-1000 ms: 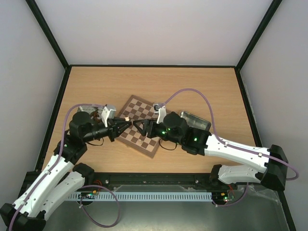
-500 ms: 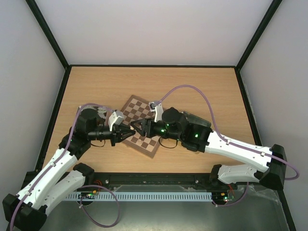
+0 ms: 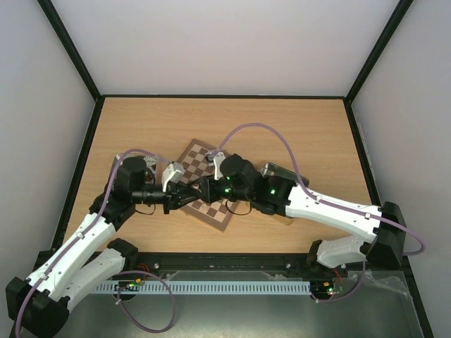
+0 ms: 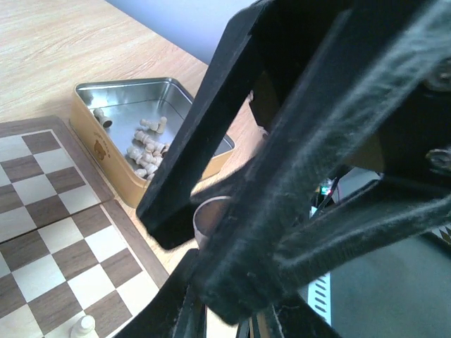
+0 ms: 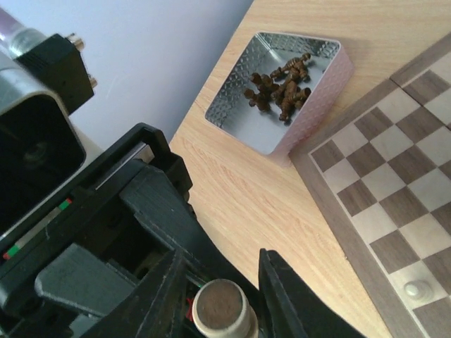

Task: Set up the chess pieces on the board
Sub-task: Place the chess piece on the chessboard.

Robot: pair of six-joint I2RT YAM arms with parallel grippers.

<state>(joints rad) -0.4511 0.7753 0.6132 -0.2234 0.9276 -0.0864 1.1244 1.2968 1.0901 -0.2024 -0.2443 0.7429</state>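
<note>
My left gripper (image 3: 187,196) and right gripper (image 3: 200,190) meet tip to tip above the front left part of the board (image 3: 199,156). The left gripper (image 4: 232,310) is shut on a pale cream chess piece (image 5: 220,310), whose brown felt base faces the right wrist camera. The right gripper (image 5: 218,262) is open, its fingers (image 5: 282,296) on either side of the piece with narrow gaps. In the left wrist view the piece (image 4: 206,220) shows behind the right gripper's black fingers. One pale pawn (image 5: 416,289) stands on the board (image 5: 394,176); it also shows in the left wrist view (image 4: 84,326).
A gold tin (image 4: 113,176) with several pale pieces (image 4: 148,144) stands right of the board, partly under the right arm (image 3: 285,176). A silver tray (image 5: 320,91) with several dark brown pieces (image 5: 282,88) stands left of the board. Walls enclose the table.
The left gripper has carried the pale piece slightly to the right over the board. The right gripper has moved left until its fingers flank the piece.
</note>
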